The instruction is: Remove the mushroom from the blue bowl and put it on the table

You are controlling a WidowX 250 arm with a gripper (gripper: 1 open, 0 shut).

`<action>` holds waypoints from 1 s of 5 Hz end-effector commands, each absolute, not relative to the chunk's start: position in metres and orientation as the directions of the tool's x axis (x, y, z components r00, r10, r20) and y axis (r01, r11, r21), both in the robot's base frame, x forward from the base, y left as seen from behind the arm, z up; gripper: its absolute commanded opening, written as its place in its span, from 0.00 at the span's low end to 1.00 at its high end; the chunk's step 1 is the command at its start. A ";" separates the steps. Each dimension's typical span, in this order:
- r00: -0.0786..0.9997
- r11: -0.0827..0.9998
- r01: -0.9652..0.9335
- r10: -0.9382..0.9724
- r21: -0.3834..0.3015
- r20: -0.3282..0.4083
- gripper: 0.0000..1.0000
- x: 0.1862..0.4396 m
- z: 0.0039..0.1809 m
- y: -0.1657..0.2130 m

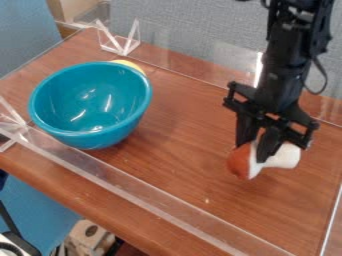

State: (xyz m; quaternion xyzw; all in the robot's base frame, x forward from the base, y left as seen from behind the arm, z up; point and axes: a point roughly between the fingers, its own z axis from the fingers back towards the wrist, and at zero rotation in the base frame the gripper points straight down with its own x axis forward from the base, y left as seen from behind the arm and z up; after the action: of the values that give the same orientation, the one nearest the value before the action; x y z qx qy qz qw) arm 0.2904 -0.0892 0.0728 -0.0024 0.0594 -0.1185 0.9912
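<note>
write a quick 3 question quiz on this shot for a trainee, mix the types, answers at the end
1. True or false: the mushroom is inside the blue bowl.
2. Fill in the blank: the fingers are ____ on the mushroom.
3. Multiple choice: what does the mushroom hang over or touch in this view?
a) the bowl's rim
b) the brown wooden table
c) the blue surface at lower left

Key: 1. false; 2. shut; 3. b
</note>
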 end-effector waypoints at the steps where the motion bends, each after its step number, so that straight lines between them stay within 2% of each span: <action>1: 0.970 0.974 0.227 -0.227 -0.010 -0.090 0.00 0.299 0.076 -0.081; 2: 0.968 0.973 0.231 -0.230 0.001 -0.097 0.00 0.300 0.070 -0.079; 5: 0.967 0.971 0.236 -0.232 0.027 -0.100 0.00 0.298 0.067 -0.078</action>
State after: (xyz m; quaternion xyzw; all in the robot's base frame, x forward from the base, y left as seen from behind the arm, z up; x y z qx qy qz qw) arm 0.2940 -0.0771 0.0560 0.0203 0.0674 -0.1155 0.9908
